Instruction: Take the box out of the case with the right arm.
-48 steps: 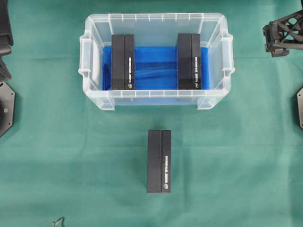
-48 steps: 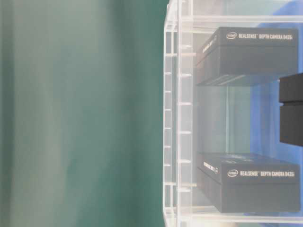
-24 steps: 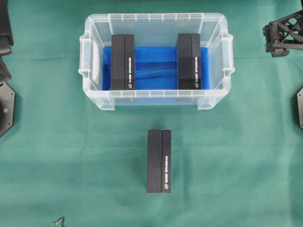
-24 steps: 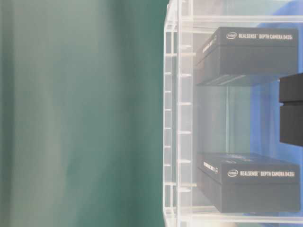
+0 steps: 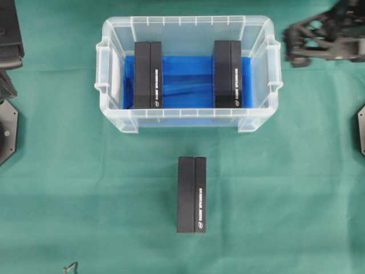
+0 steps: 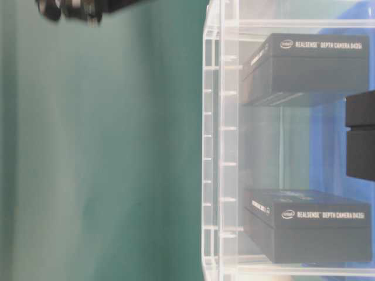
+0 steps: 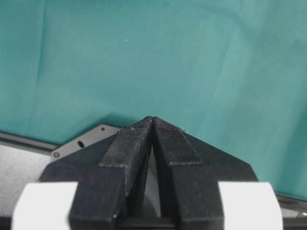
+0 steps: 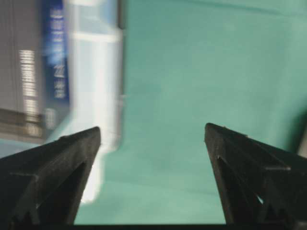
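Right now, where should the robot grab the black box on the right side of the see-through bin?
Probably from straight above, pinching the long sides of the right RealSense box. It stands on edge in the clear bin, narrow face up, with open space beside it. The open right gripper is nearest.

Clear case with two black boxes inside, right arm beside it.

The case [image 5: 188, 71], a clear ribbed-rim bin with a blue-lined bottom, holds one black box [image 5: 148, 74] at its left end and another box [image 5: 228, 74] at its right. The right arm's gripper [image 5: 293, 43], jaws spread wide, hangs just outside the case's right rim.
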Robot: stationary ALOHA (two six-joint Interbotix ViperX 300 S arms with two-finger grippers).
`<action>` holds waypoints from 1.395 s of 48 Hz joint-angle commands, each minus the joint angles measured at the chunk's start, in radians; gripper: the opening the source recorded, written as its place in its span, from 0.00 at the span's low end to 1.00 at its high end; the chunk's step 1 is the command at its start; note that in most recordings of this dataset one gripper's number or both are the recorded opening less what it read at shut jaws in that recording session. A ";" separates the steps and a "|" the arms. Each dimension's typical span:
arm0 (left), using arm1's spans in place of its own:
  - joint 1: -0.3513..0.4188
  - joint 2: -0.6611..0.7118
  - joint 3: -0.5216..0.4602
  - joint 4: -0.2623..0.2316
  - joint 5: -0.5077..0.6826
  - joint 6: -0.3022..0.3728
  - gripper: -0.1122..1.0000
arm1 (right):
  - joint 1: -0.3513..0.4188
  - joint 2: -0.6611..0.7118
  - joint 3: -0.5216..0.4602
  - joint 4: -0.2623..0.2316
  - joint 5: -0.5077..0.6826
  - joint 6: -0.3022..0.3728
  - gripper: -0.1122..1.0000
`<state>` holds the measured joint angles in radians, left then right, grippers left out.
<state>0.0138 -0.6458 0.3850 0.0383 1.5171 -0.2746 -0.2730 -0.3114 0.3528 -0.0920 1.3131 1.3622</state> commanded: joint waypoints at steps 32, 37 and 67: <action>0.003 -0.006 -0.026 0.003 -0.005 0.002 0.20 | 0.078 0.561 -0.695 -0.003 -0.018 0.000 0.94; 0.003 -0.008 -0.025 0.003 -0.005 0.002 0.20 | 0.087 0.611 -0.762 -0.002 -0.018 0.000 0.94; 0.003 -0.026 -0.020 0.003 -0.005 0.002 0.20 | 0.121 0.762 -0.934 0.006 -0.018 0.031 0.94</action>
<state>0.0138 -0.6688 0.3850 0.0383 1.5171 -0.2746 -0.1549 0.4694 -0.5553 -0.0874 1.2977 1.3913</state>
